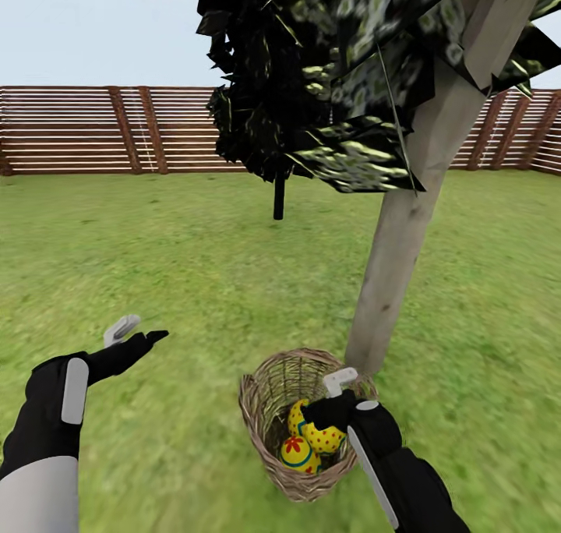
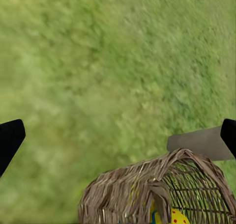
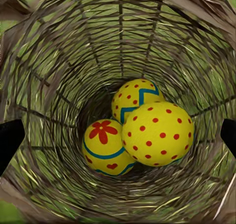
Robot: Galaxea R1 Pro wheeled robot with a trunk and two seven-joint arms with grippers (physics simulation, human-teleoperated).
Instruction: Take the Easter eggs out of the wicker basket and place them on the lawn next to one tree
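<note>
The wicker basket [image 1: 257,412] stands on the lawn [image 1: 156,252] right at the foot of the tree [image 1: 405,245] with the thick pale trunk. Three yellow Easter eggs lie inside it: the flower egg [image 3: 104,145], a red-dotted egg [image 3: 157,133] and a blue-zigzag egg [image 3: 135,94] behind them. My right gripper [image 1: 327,397] hangs open at the basket's mouth, just above the eggs, its fingertips [image 3: 10,140] wide apart and touching none. My left gripper [image 1: 139,332] is open and empty above grass, to the left of the basket [image 2: 128,194].
A thin black-trunked tree [image 1: 279,198] stands farther back on the lawn. A brown slatted fence [image 1: 93,132] closes the garden behind. Dark foliage [image 1: 327,73] hangs overhead. Open grass stretches left and right of the trunk.
</note>
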